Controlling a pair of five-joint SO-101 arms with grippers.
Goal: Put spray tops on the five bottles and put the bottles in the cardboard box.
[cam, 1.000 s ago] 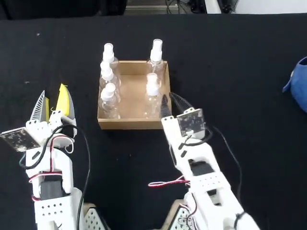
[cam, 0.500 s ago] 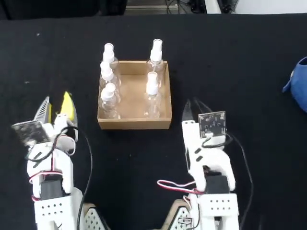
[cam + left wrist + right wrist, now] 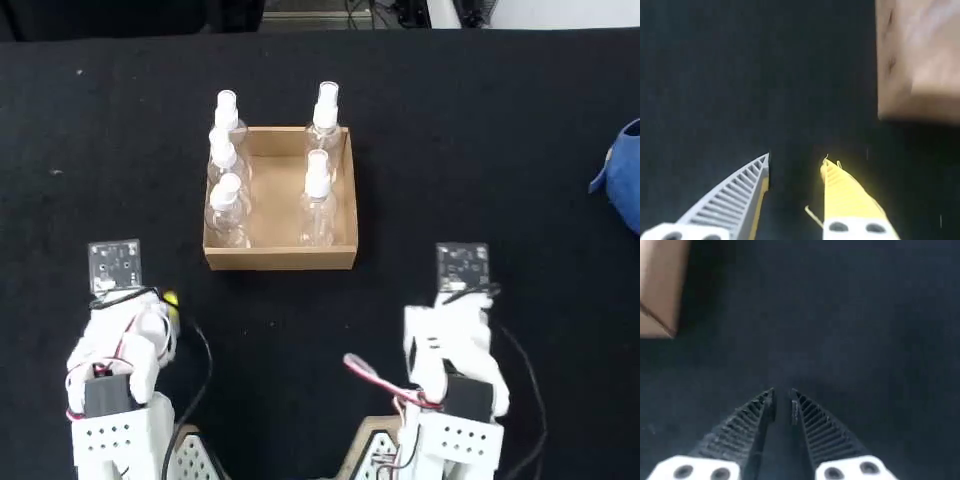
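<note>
Status for you: all five bottles (image 3: pixel 317 205) carry white spray tops (image 3: pixel 317 172) and stand upright at the cardboard box (image 3: pixel 280 257). Three line the box's left wall and two line its right wall. The near three are clearly inside. The far two stand at the far wall with their tops showing past the rim, so you can't tell exactly where their bases sit.

Your left gripper (image 3: pixel 795 167) has its fingers apart with nothing between them. It hangs over bare black table (image 3: pixel 500 120), with a corner of the box nearby but not touching. Your right gripper (image 3: pixel 781 395) has its fingers almost together, with just a thin slit at the tips and nothing held. It is also over the table, with a box corner off to the side, well apart.

From above, the left arm (image 3: pixel 120 345) and the right arm (image 3: pixel 450 345) both sit folded at the table's near edge, either side of the box and clear of it.

A blue object (image 3: pixel 622 185) lies at the table's right edge, far from the box.
</note>
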